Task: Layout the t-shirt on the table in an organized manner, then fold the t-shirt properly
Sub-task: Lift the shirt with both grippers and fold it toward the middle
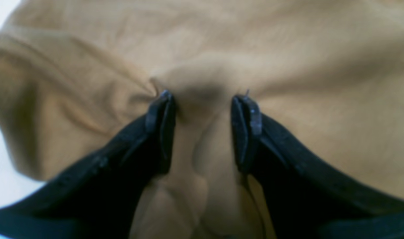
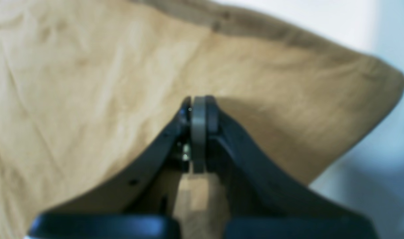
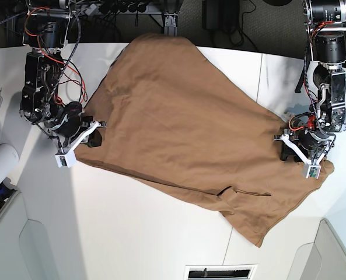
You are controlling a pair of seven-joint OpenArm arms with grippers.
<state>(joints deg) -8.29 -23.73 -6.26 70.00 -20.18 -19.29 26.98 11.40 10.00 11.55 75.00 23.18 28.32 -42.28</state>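
Nearest the base camera, the hem end of the t-shirt (image 3: 190,134) trails toward the front edge of the table (image 3: 132,233), with one lower corner pointing at the lens and a short dark crease just behind it. From there the tan cloth runs diagonally away across the white surface, its far end draping up near the back edge. It lies skewed and rumpled, so by my reading the laying-out step is not finished and no fold has been started.

Farther back, the arms stand at opposite side edges of the cloth, which looks like a stance for drawing it taut and squaring it.

On the base view's right, the left gripper (image 3: 301,153) sits on the shirt's edge. Its wrist view shows the jaws (image 1: 202,99) standing well apart, tips pressed down into the fabric with a raised ridge of cloth bunched between them. They straddle that ridge rather than pinch it; nothing is gripped yet, and the pose suggests a pinch being prepared.

On the base view's left, the right gripper (image 3: 88,135) meets the other edge. In its wrist view the jaws (image 2: 198,109) are pressed fully together. Tan cloth spreads beyond and to both sides of the tips, and a strip of it shows beneath the fingers, but the blur hides whether any fabric is caught between the pads. A corner of the shirt juts past toward bare table on that view's right.
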